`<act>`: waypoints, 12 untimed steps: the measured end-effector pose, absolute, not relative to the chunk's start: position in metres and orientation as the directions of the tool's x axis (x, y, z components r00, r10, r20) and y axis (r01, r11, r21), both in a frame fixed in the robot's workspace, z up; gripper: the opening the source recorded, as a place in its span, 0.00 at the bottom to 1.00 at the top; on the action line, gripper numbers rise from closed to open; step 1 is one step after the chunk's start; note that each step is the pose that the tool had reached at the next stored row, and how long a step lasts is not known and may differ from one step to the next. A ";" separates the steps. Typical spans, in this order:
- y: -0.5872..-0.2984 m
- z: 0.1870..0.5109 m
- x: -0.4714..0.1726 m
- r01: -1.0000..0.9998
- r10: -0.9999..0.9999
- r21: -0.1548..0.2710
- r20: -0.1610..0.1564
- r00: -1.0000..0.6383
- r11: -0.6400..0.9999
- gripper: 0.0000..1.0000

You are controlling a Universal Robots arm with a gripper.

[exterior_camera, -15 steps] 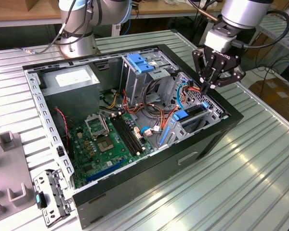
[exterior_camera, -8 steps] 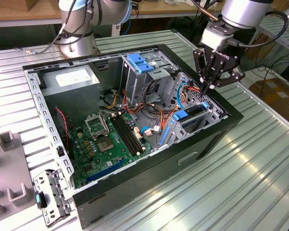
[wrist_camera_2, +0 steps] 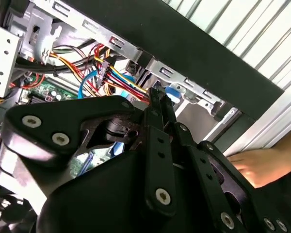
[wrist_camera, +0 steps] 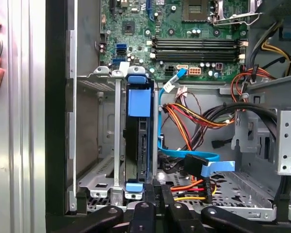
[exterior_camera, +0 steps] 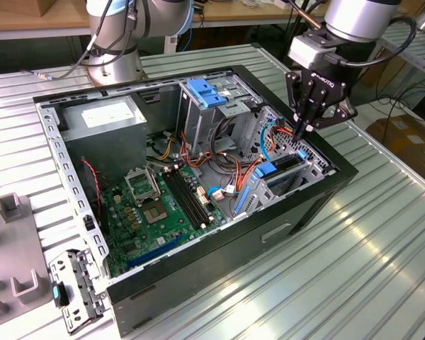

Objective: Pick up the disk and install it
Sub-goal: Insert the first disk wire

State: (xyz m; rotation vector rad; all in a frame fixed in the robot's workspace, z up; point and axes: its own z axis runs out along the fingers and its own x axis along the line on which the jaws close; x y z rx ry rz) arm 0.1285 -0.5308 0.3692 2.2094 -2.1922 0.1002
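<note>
One disk sits upright in its bay slot. Gripper hovers just above it; fingers pinched together.

The silver-grey cylindrical robot arm carries a grey box-shaped wrist block, a black cable and a black linkage gripper with silver screws.

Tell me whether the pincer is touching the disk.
Cannot tell. In the first wrist view the pincer sits right beside the disk standing in its bay, but neither contact nor a gap shows plainly.
</note>
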 end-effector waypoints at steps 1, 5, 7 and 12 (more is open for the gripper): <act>-0.531 0.369 0.126 -1.000 -0.998 -0.026 0.065 0.007 -0.009 0.17; -0.531 0.369 0.125 -1.000 -0.998 -0.026 0.065 0.006 -0.008 0.17; -0.531 0.368 0.125 -1.000 -0.998 -0.026 0.065 0.006 -0.008 0.17; -0.531 0.368 0.125 -1.000 -0.998 -0.026 0.065 0.006 -0.007 0.17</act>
